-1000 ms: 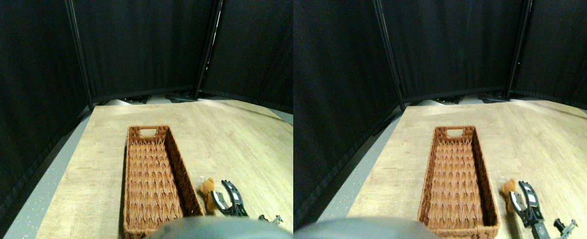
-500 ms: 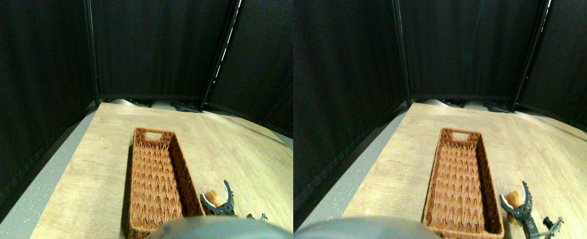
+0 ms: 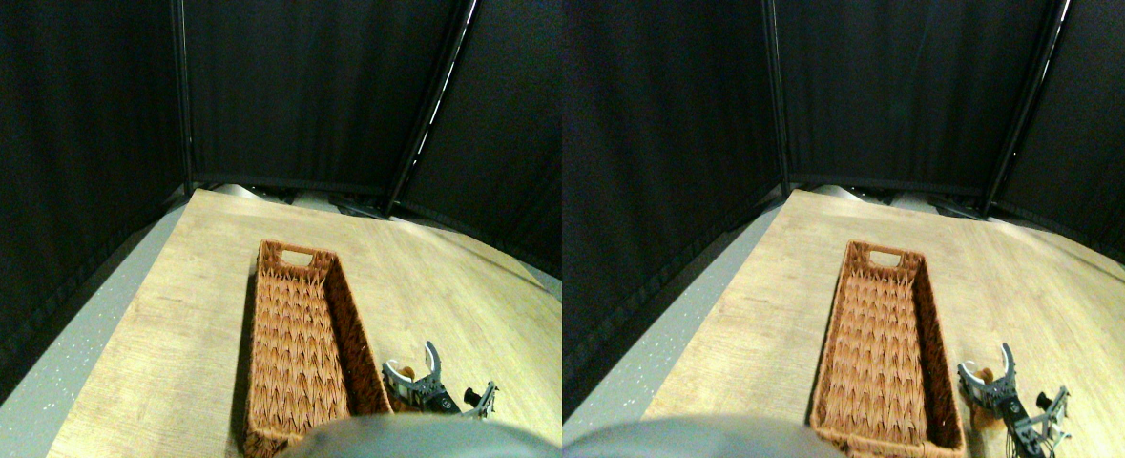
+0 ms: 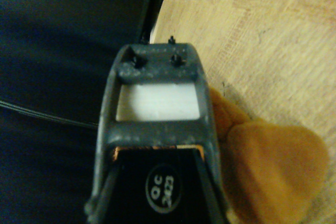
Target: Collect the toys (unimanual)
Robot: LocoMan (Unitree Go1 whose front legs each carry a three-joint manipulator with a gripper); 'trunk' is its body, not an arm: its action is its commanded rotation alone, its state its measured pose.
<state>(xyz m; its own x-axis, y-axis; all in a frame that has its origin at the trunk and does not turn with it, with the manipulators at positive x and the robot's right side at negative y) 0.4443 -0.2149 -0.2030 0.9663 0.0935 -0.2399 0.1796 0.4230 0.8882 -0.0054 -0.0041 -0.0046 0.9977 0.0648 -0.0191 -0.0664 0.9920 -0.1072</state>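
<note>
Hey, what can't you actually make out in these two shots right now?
- Orange plush toy: stereo pair view, mostly hidden behind the right hand.
- Same toy: wrist view, blurred and cut off by the picture edge.
- Basket: stereo pair view, near end hidden at the bottom.

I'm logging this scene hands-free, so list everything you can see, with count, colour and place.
Basket: one, long brown woven, empty, lengthwise on the boards.
Plush toy: one, orange, right of the basket's near end, between the gripper's jaws; at the right of the wrist view.
Floor boards: one light wood area under everything.
Curtains: black panels, behind and at both sides.
Right gripper: one, dark grey, lower right, jaws around the plush toy.
</note>
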